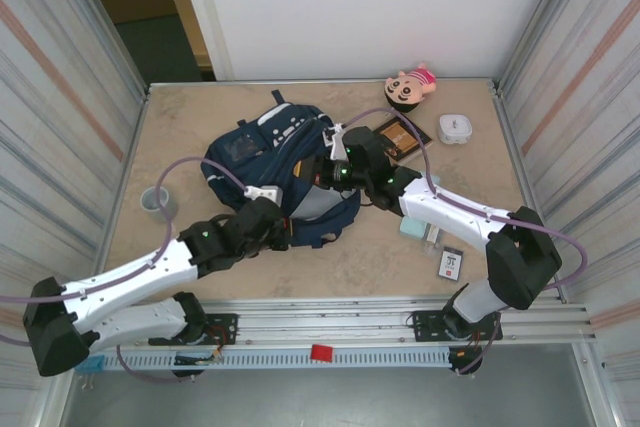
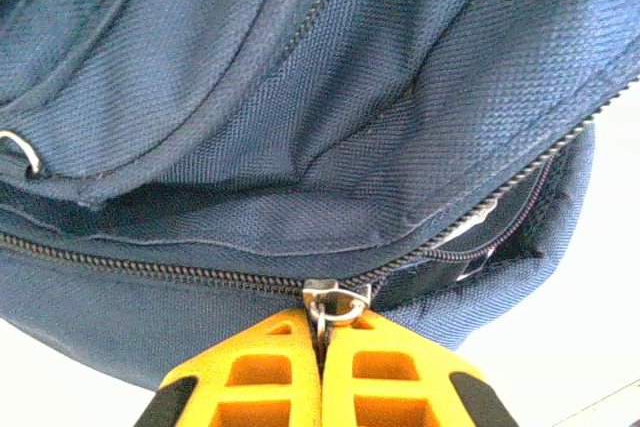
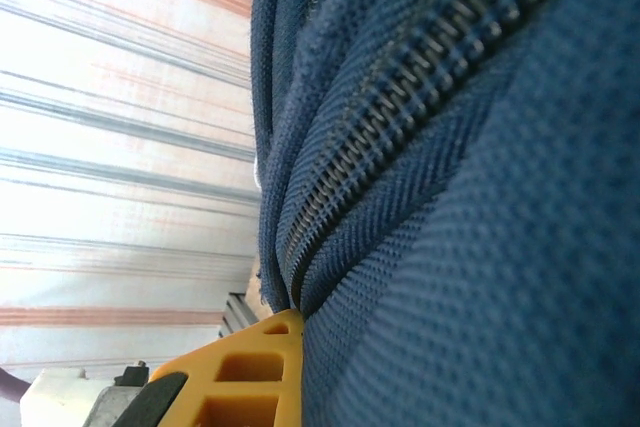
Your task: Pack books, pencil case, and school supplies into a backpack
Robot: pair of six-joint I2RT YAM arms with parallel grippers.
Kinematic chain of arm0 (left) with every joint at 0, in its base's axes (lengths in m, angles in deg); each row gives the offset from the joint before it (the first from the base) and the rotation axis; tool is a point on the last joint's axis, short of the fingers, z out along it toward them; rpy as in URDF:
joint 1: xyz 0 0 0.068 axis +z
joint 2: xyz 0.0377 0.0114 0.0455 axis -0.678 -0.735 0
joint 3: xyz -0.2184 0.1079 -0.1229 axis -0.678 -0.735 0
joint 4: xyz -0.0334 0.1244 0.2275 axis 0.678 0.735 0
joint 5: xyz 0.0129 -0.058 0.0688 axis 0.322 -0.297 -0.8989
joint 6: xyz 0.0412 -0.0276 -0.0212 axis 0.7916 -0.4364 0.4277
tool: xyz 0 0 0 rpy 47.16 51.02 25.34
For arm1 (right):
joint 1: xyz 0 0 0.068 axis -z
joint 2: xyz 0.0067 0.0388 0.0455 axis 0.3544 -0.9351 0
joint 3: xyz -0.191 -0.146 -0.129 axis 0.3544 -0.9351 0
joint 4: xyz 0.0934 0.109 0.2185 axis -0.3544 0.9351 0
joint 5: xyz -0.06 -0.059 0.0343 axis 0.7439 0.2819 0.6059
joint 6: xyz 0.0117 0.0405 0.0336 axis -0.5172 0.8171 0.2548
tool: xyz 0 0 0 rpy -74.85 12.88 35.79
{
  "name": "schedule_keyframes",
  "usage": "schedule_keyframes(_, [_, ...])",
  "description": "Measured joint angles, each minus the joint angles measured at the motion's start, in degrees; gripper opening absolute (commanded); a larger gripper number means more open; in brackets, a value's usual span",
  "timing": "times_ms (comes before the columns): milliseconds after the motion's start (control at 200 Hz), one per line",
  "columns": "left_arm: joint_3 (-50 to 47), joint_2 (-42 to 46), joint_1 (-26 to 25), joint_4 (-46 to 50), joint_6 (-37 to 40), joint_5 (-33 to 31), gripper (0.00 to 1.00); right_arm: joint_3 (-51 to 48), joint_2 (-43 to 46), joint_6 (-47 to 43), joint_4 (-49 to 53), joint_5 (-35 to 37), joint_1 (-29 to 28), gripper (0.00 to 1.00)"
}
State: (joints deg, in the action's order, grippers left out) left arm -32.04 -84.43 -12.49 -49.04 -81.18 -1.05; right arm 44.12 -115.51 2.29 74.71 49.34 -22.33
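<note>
The backpack [image 1: 245, 157] lies in the middle of the top view, navy with white patches and a grey square panel. Close up on your left wrist camera, its weave is coarse. The zip is closed along the left of the frame and parted toward the right, with a pale lining showing in the gap.

Your left gripper [image 2: 322, 321] has its orange fingers pressed together, pinching the metal zipper pull [image 2: 335, 300] at the lower centre.

Your right gripper [image 1: 336, 173] sits against the bag's right side. On its wrist camera one orange finger [image 3: 250, 372] touches the fabric beside the zip teeth, and you cannot tell whether its jaws are open or closed.

The book [image 1: 398, 135] lies right of the bag. The pencil case [image 1: 413, 228], clear piece [image 1: 433, 238] and card packet [image 1: 451, 264] sit at lower right. Print on the packet and patches is too small to read.
</note>
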Motion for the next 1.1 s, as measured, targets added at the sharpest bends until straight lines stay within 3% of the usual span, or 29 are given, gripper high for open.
schedule_keyframes(306, [-3.2,8.6,5.2,-1.0,1.9,4.2,0.00,1.9,0.0,-1.9,3.5,-5.5,2.7,0.00])
schedule_keyframes(486, [-7.6,13.6,7.9,-8.1,6.5,11.0,0.00,6.6,-0.3,-3.4,7.6,-12.4,5.9,0.00])
schedule_keyframes(671, [-11.0,15.7,8.7,-12.9,10.1,16.8,0.01,8.2,-1.0,-3.9,8.2,-14.6,6.0,0.00])
schedule_keyframes(912, [-11.2,14.8,10.1,-8.5,13.3,15.6,0.00,8.5,-1.7,-3.9,9.2,-16.7,6.4,0.00])
schedule_keyframes(1102, [-11.7,15.2,17.7,-4.0,14.5,13.7,0.00,13.0,-1.9,-4.4,13.4,-20.8,9.2,0.00])
